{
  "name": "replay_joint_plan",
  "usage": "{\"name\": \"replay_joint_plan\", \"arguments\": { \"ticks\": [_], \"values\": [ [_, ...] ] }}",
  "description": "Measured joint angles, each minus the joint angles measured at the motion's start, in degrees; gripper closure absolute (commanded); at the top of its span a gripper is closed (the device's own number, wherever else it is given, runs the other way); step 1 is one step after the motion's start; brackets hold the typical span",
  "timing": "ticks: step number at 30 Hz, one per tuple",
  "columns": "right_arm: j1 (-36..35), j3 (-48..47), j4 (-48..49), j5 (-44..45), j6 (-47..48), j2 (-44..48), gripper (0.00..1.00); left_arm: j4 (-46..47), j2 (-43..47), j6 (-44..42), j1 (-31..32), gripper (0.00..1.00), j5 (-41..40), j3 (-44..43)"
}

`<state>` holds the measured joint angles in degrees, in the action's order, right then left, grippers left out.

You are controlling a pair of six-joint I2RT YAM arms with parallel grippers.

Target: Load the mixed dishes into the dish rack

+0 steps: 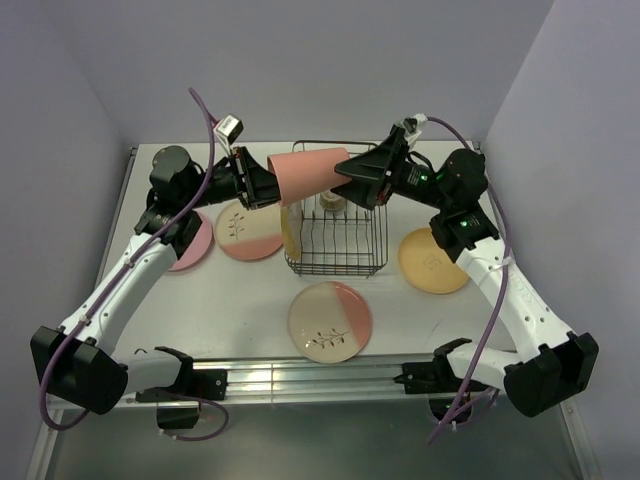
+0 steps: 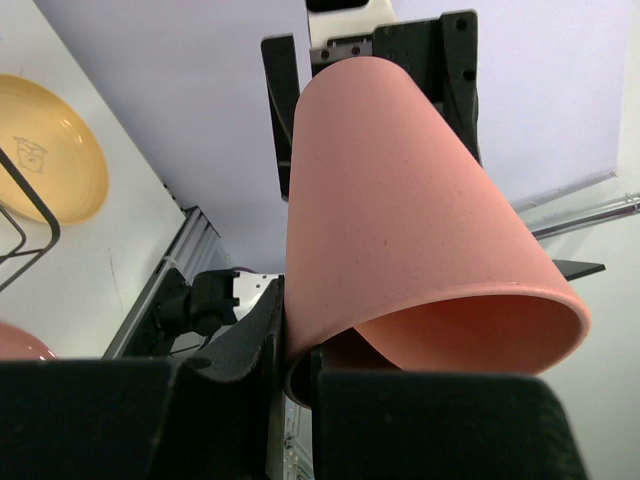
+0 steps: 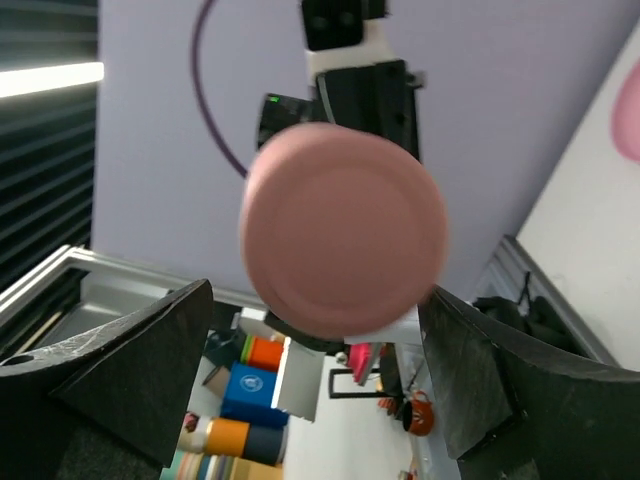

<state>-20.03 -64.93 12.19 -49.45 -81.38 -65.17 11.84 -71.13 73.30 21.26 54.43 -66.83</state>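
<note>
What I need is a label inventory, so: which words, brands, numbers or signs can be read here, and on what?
None can be read in any view.
Yellow plate: small dark mark at its middle, too small to read.
White block on the left arm's wrist: dark spot, too small to read.
Coloured boxes in the background of the right wrist view: blurred.
Pink tumbler: plain, no print.

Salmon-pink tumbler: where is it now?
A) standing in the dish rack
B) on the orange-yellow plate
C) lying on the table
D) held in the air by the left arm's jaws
D: the left arm's jaws pinch the rim of the salmon-pink tumbler, which hangs sideways in the air near the dish rack.
</note>
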Motion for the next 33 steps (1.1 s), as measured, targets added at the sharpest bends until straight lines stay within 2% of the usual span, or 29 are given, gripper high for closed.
{"name": "replay_joint_plan", "arguments": {
  "ticks": [6,9,10,13,15,18,19,20,21,22,23,28,31,33],
  "values": [
    [0.02,-0.2,6.58,-1.42,-4.68,-3.34,0.24,1.27,0.42,1.14,1.25,1.0,-0.31,0.96],
    [0.04,-1.05,7.32,-2.47,-5.4,-4.83,0.39,1.57,0.37,1.81,1.9,1.0,-1.05,1.16],
    [0.07,-1.31,7.37,-2.6,-5.57,-5.07,0.41,1.77,0.37,2.05,1.9,1.0,-1.27,1.16],
    [0.11,-1.64,7.72,-2.71,-5.57,-5.14,0.38,2.54,0.37,2.43,1.95,1.0,-1.33,1.16],
    [0.11,-1.62,8.17,-2.75,-5.77,-5.16,0.41,2.93,0.37,2.51,1.97,1.0,-1.36,1.16],
    [0.11,-1.62,8.35,-2.75,-5.73,-5.16,0.84,3.32,0.37,2.64,1.99,0.99,-1.33,1.18],
    [0.11,-1.62,8.37,-2.75,-5.53,-5.16,1.0,3.45,0.37,2.69,1.99,0.91,-1.33,1.25],
    [0.11,-1.62,8.26,-2.78,-5.25,-5.16,1.0,3.58,0.37,2.69,1.99,0.77,-1.33,1.36],
    [0.11,-1.64,7.98,-2.78,-4.85,-5.16,1.0,3.56,0.37,2.75,1.99,0.47,-1.38,1.49],
    [0.09,-1.81,7.58,-2.75,-4.24,-5.16,1.0,3.34,0.37,2.27,1.99,0.31,-1.36,1.6],
    [0.09,-2.38,6.1,-2.54,-2.84,-5.27,1.0,2.8,0.44,2.12,2.14,0.02,-1.36,1.62],
    [0.0,-12.41,-9.64,0.55,11.45,-7.65,1.0,-6.25,2.99,-2.4,2.01,0.01,-4.9,1.51],
    [0.04,-19.04,-18.38,5.2,20.76,-8.76,1.0,-17.84,6.36,-8.52,-0.33,0.01,-11.37,-1.33],
    [0.04,-21.81,-22.97,9.42,27.21,-9.03,1.0,-27.52,8.61,-13.42,-1.62,0.01,-18.95,-6.03]
  ]
}}
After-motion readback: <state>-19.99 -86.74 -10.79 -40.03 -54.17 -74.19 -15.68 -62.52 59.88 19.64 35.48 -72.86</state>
